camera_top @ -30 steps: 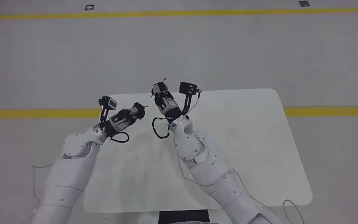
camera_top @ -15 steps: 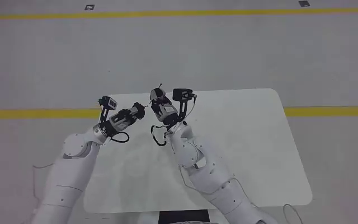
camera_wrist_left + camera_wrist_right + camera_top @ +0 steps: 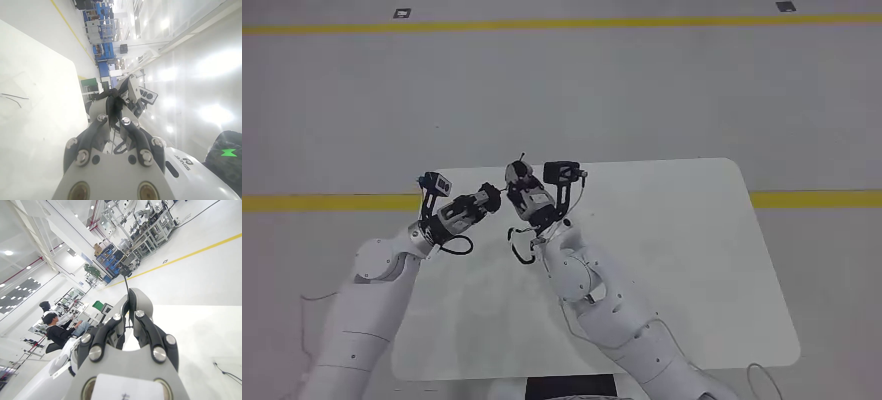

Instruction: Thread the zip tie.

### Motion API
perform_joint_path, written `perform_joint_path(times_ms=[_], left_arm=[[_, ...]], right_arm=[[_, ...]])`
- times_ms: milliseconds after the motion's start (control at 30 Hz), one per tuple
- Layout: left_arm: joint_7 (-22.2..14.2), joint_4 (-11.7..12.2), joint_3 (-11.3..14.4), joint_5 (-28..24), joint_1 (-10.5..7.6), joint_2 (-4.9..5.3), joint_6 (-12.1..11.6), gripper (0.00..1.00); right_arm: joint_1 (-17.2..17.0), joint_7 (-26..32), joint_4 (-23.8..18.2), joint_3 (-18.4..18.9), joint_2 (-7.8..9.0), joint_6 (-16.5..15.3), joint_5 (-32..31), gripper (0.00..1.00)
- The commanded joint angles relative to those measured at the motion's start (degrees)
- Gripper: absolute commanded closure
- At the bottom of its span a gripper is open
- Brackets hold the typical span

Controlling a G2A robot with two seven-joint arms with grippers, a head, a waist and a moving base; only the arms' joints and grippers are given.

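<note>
Zip tie (image 3: 126, 283) pinched in right gripper (image 3: 512, 180) and left gripper (image 3: 492, 195). Right has moved in just beside left gripper; insertion looks imminent.

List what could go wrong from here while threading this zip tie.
1. The thin zip tie sticks out well beyond the right end effector. It may flex aside on contact, so the threading could miss.
2. The left end effector sits very close to the right one, above the table. A small misalignment could make the two collide.
3. Each pinch covers little of the strap. A slip would likely drop the tie onto the table.
</note>
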Motion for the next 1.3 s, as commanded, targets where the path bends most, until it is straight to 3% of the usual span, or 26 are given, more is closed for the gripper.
perform_joint_path(times_ms=[0,533,1267], left_arm=[[0.00,0.00,0.00,0.00,0.00,0.00,0.00,1.00],[0.00,0.00,0.00,0.00,0.00,0.00,0.00,1.00],[0.00,0.00,0.00,0.00,0.00,0.00,0.00,1.00]], right_arm=[[0.23,-0.19,0.33,-0.14,-0.07,0.05,-0.09,1.00],[1.14,-0.98,2.10,-0.42,-0.43,0.82,-1.14,1.00],[0.98,-1.32,1.41,-0.27,-0.66,0.91,-1.63,1.00]])
